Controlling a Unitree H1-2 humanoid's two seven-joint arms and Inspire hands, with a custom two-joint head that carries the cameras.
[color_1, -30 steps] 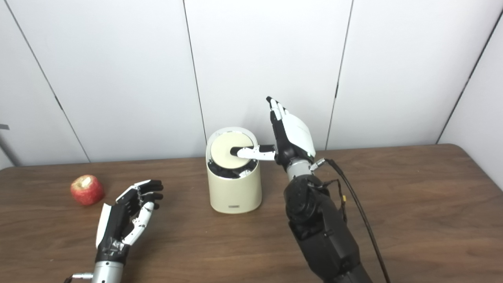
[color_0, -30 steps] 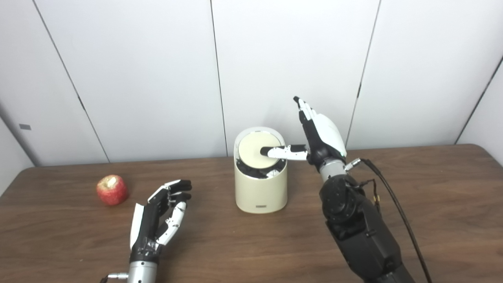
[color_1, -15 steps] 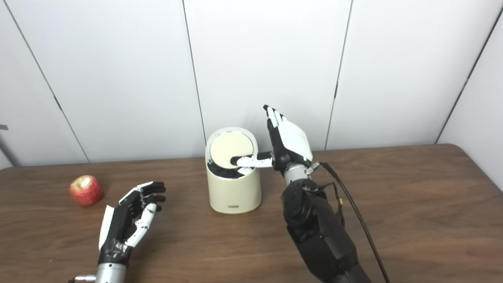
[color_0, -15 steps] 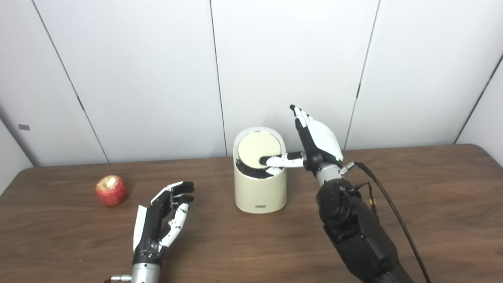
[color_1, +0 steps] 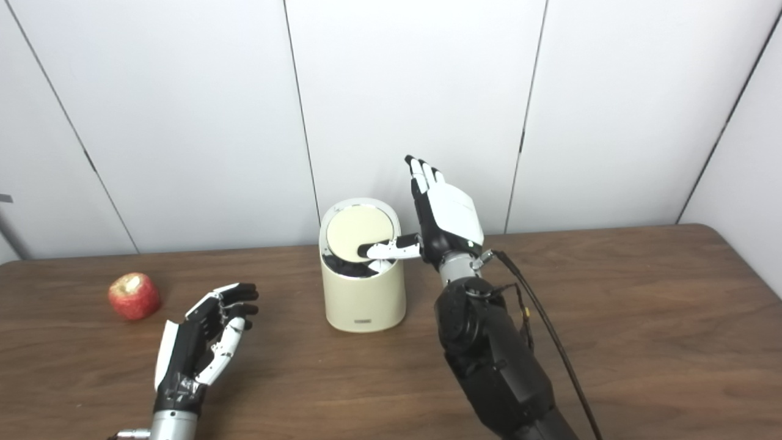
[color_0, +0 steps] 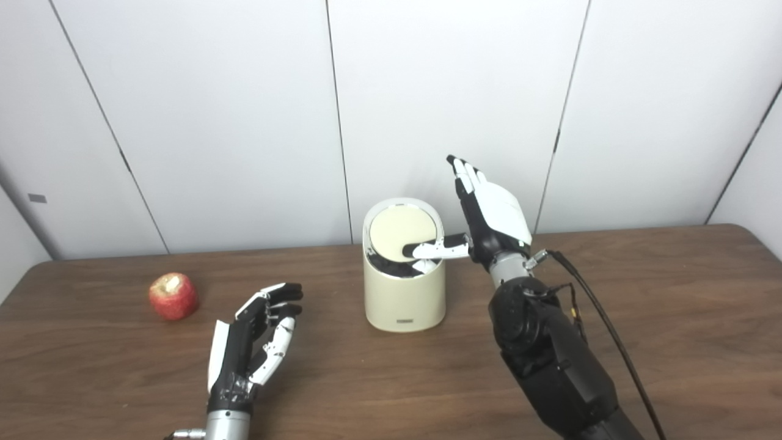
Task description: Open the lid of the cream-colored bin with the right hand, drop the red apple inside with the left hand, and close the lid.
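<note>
So, quick count: one cream-colored bin, one red apple, two hands, all on one brown wooden table. The bin stands upright around the middle of the table, near the back edge, and its round lid is shut, with a shiny dark strip of the rim along its front edge. The right hand is just beside the bin on its right, fingers spread and pointing up, holding nothing, with the thumb stretched sideways over the lid's lower right edge; looks like it touches. The apple sits far left, well apart from the bin, a pale patch on top. The left hand hovers between apple and bin, nearer the front, fingers loosely curled but apart, empty.
</note>
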